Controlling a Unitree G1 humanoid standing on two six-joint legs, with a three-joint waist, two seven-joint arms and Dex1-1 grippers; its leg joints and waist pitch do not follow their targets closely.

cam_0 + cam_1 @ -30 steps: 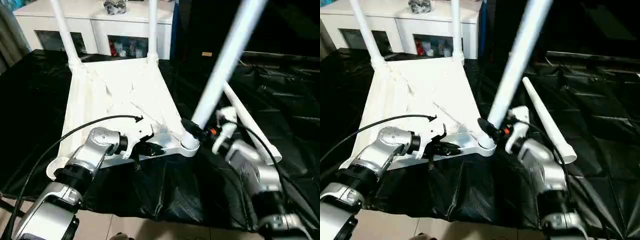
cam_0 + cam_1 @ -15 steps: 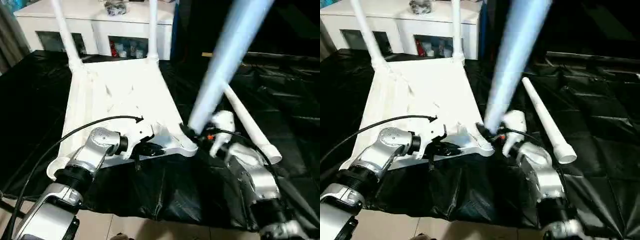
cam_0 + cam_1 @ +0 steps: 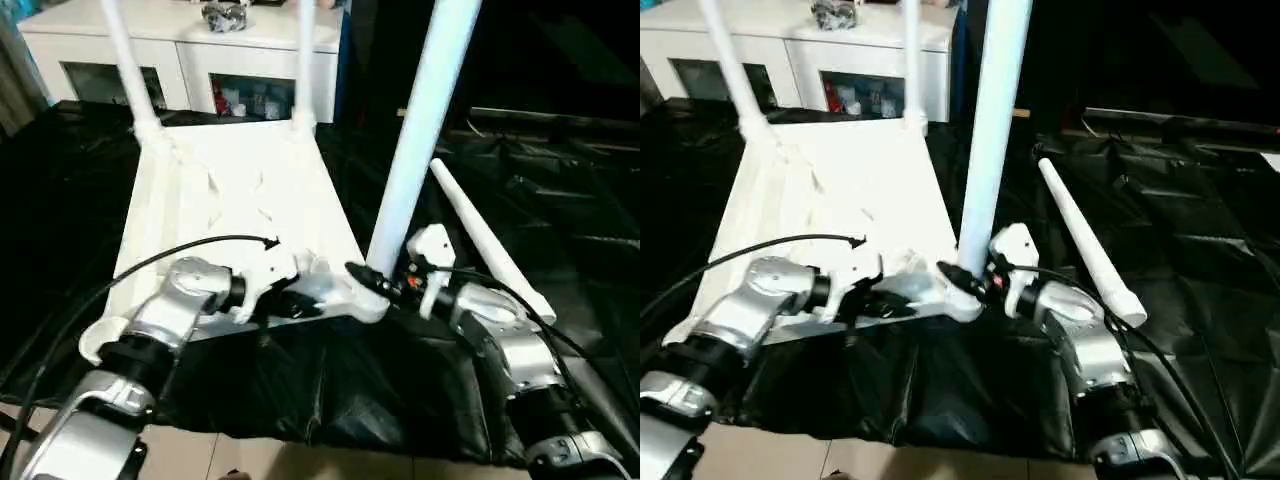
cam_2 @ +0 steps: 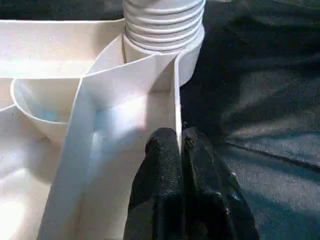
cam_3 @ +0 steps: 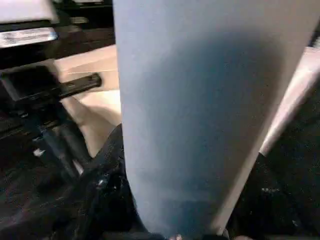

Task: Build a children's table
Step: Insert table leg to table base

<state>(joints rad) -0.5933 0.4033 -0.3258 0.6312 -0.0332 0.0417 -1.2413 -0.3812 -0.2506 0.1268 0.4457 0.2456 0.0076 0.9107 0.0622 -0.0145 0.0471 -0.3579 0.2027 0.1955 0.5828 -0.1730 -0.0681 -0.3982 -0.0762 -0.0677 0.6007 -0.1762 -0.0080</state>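
Setting: indoor room, home-like, arranged as a work area. Evidence: white cabinet (image 3: 180, 55) with glass doors along the far wall, small items visible behind the glass; black sheet (image 3: 560, 200) spread across the work surface; pale tiled floor (image 3: 300, 465) at the near edge.

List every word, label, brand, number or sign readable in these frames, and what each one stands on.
None can be read.
Tabletop, its legs and the loose leg on the black sheet: plain white, no marking visible.
Items behind the glass doors of the white cabinet: coloured, any print too small to read.
Left gripper and right gripper: no lettering visible.
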